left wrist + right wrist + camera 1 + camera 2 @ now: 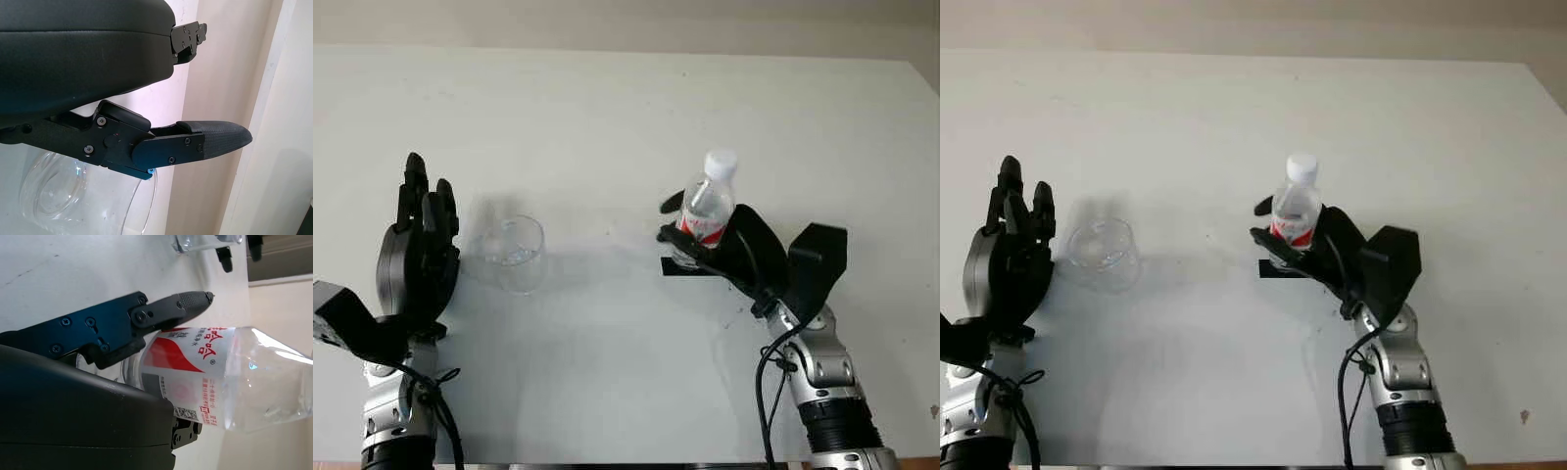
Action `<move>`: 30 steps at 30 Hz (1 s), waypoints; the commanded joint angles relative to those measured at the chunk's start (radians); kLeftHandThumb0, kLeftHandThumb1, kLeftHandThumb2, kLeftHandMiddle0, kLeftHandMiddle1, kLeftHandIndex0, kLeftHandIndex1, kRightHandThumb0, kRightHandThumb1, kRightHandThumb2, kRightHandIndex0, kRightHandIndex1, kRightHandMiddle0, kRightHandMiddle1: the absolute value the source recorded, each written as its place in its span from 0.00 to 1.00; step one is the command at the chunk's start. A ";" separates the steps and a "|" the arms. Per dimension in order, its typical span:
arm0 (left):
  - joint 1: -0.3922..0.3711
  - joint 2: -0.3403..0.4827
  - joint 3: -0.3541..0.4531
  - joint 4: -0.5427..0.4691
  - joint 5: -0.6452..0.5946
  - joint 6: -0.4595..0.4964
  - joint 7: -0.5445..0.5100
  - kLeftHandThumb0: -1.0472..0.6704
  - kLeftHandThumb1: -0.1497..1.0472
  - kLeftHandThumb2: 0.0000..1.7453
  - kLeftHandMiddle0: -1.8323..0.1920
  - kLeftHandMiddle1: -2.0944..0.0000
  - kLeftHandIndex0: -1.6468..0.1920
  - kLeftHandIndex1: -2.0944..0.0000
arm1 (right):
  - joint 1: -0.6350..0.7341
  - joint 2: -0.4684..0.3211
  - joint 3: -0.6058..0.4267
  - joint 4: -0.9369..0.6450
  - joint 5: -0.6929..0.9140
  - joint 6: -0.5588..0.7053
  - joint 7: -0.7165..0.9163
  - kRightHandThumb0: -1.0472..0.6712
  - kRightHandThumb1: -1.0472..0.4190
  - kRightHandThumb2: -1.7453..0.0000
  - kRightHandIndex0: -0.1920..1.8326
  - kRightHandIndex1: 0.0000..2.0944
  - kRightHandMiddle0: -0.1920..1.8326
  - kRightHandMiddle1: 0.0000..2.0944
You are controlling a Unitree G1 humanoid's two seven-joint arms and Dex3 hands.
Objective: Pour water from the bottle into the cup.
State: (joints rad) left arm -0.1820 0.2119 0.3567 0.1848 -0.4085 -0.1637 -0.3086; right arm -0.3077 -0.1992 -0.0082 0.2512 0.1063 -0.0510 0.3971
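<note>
The right hand [710, 245] is opening its fingers around the lower body of the bottle [707, 209], at the red-and-white label. The bottle is standing upright on the desk [626, 108], somewhat right of centre and roughly midway between the near and far edges. Its white cap [721, 163] is sitting on the neck. In the right wrist view, one black finger [161, 308] is lying across the label while the palm shell is pressing against the opposite side of the bottle [215, 377], whose clear upper part is showing water inside.

The cup [513, 254], a clear glass tumbler, is standing upright on the desk toward the left edge, well apart from the bottle. The left hand [419, 245] is open and is holding nothing; it is positioned just beside the cup on the side nearer the desk's left edge. The left wrist view is showing a finger [195, 144] extending past the rim of the cup [68, 191] without gripping it.
</note>
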 commanded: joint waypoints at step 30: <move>0.010 0.010 0.004 0.004 0.012 0.005 0.008 0.15 1.00 0.30 0.99 0.97 1.00 0.98 | 0.050 -0.059 -0.085 0.134 0.040 -0.320 0.044 0.08 0.05 0.97 0.00 0.00 0.00 0.00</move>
State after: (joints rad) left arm -0.1763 0.2138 0.3579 0.1851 -0.3990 -0.1624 -0.3019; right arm -0.2749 -0.2534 -0.0868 0.4107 0.1372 -0.3689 0.4404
